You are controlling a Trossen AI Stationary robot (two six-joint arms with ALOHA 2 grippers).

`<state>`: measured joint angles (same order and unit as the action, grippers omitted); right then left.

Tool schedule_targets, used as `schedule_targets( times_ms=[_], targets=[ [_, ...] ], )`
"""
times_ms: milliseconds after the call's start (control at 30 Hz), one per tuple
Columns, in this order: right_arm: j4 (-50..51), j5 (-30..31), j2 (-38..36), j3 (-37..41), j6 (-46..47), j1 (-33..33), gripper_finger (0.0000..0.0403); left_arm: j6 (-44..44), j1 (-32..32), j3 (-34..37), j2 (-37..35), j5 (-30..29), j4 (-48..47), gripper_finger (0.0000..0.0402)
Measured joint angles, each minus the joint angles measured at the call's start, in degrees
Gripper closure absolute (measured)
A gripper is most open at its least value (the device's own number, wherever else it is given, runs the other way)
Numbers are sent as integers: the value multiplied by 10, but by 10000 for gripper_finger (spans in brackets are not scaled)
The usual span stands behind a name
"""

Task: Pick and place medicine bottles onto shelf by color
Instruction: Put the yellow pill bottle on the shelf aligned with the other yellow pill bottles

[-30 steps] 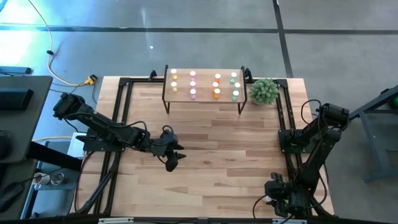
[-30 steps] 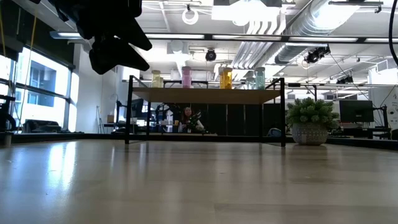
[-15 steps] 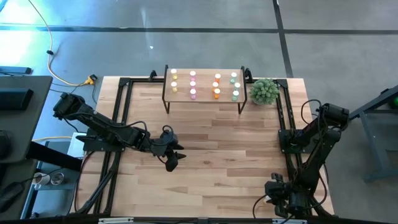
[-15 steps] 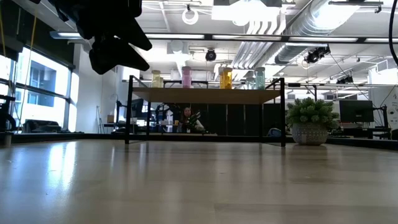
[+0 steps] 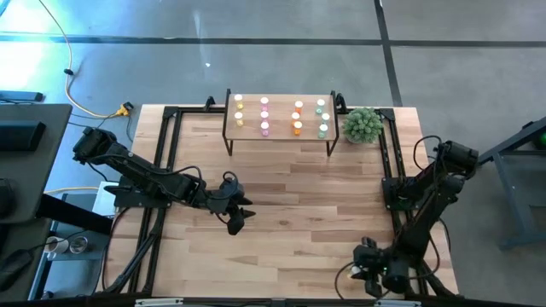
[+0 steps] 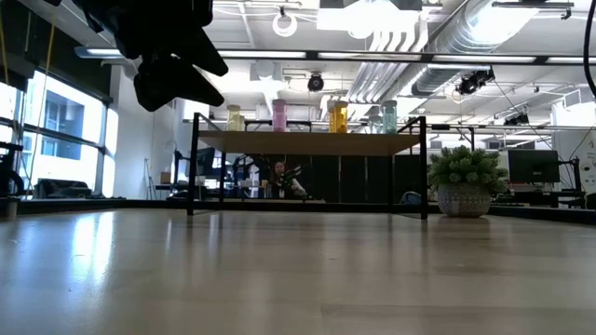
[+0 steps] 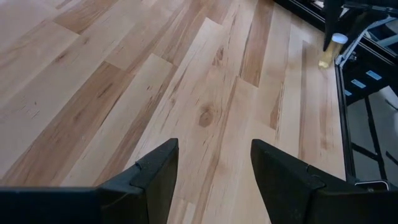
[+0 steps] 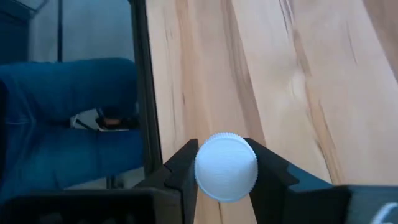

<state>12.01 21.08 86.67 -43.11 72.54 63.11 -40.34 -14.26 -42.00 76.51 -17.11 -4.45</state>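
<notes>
The right claw (image 8: 226,168) is clamped on the white cap of a yellow medicine bottle (image 7: 329,51), which hangs just above the table's (image 5: 290,196) near right edge, long axis vertical, under the downward-pointing wrist. The left claw (image 7: 214,171), fingers apart and empty, hangs above the table's left-centre, arm stretched out. Other medicine bottles (image 5: 264,115) stand in colour columns on the shelf (image 5: 280,130).

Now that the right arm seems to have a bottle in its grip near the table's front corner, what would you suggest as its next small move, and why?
Probably lift straight up. The right end effector is closed on a white-capped bottle, which looks yellow from the left wrist view, low over the table near its front right edge. The shelf stands raised at the far side, so height comes first.
</notes>
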Motion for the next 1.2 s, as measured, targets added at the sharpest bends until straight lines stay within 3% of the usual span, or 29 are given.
schedule_targets(
  times_ms=[200, 367, 567, 833, 1200],
  targets=[
    [-69, 0, 0, 0, -82, -62, 304, 1, 0, 0, 0, 7, 0, 209],
    [-141, -1, 0, 0, -166, -121, 304, 32, 0, 0, 0, 68, 0, 209],
    [-143, -5, 0, -42, -270, -184, 304, 64, 0, 0, 0, 113, 11, 209],
    [-46, -17, 0, -136, -401, -255, 304, 117, -1, 0, 0, 155, 32, 208],
    [36, -96, 0, -195, -491, -357, 304, 216, 0, 0, 0, 101, 115, 178]
  ],
)
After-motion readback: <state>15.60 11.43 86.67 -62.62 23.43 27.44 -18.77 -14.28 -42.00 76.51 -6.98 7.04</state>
